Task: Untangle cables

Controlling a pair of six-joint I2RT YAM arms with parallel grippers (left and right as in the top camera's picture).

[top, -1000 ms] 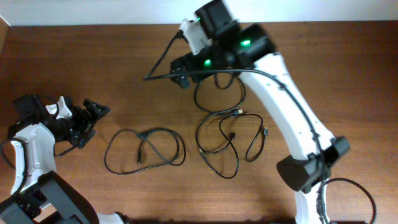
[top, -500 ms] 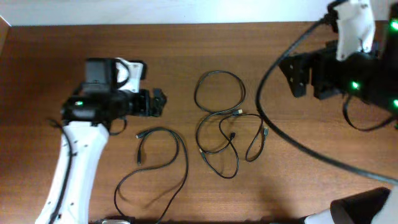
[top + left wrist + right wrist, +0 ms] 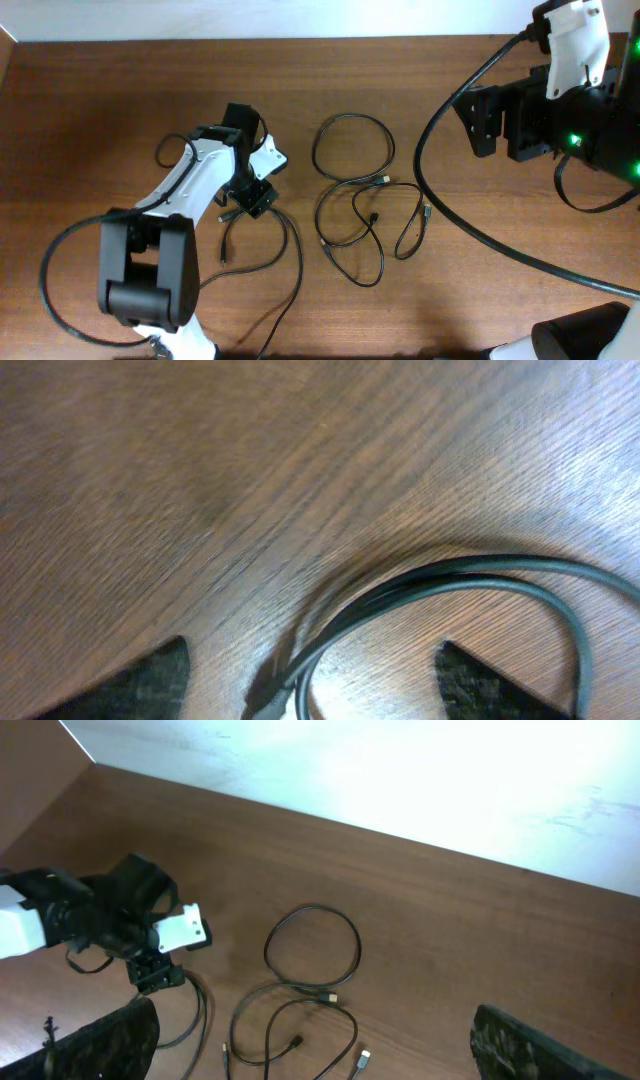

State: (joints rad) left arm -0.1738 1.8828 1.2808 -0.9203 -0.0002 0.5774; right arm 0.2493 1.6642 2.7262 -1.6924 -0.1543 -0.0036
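Note:
Two black cables lie tangled in the middle of the table, a round loop above a knot of curls with metal plug tips; the right wrist view shows this tangle too. A third cable lies apart on the left and trails to the front edge. My left gripper is down over its upper bend. In the left wrist view this cable runs between the two dark fingertips, which stand apart and do not touch it; left gripper open. My right gripper hangs open and empty high at the right.
The thick black wire of the right arm sweeps over the table on the right. A pale wall strip borders the far edge. The left arm's base stands near the front left.
My left gripper has dropped from beside the separate cable onto its upper bend, and its jaws have narrowed a little. The right arm, a second ago over the cables, now holds at the right.

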